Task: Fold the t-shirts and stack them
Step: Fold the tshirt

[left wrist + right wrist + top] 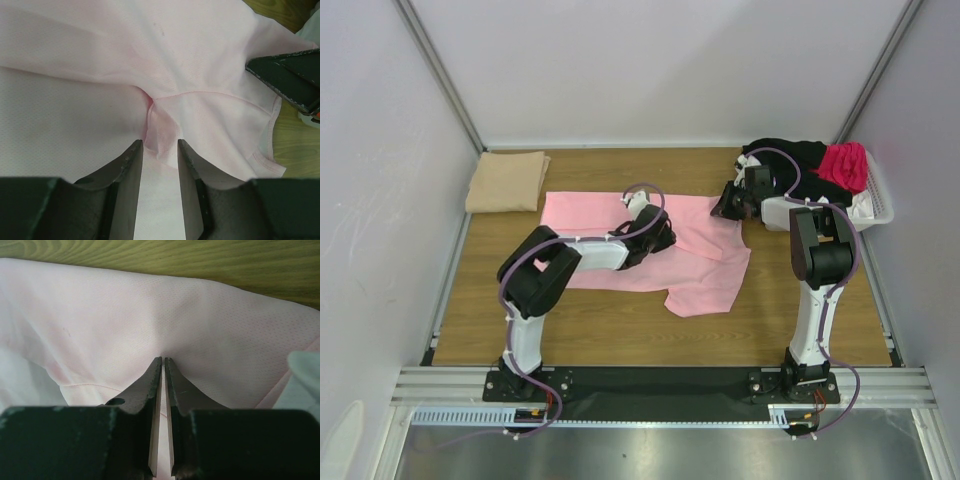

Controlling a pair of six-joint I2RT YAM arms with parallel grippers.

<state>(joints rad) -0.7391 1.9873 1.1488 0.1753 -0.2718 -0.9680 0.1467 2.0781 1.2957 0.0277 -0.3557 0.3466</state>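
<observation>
A light pink t-shirt lies spread and creased across the middle of the table. My left gripper hovers low over its centre. In the left wrist view its jaws stand apart, with a puckered ridge of the pink cloth rising between the tips. My right gripper is at the shirt's far right edge. Its jaws are shut on a thin fold of the pink cloth, which is drawn up to them. A folded tan t-shirt lies at the back left.
A white plastic basket stands at the back right corner, holding a black shirt, a magenta one and some white cloth. White walls close in the table on three sides. Bare wood shows around the pink shirt.
</observation>
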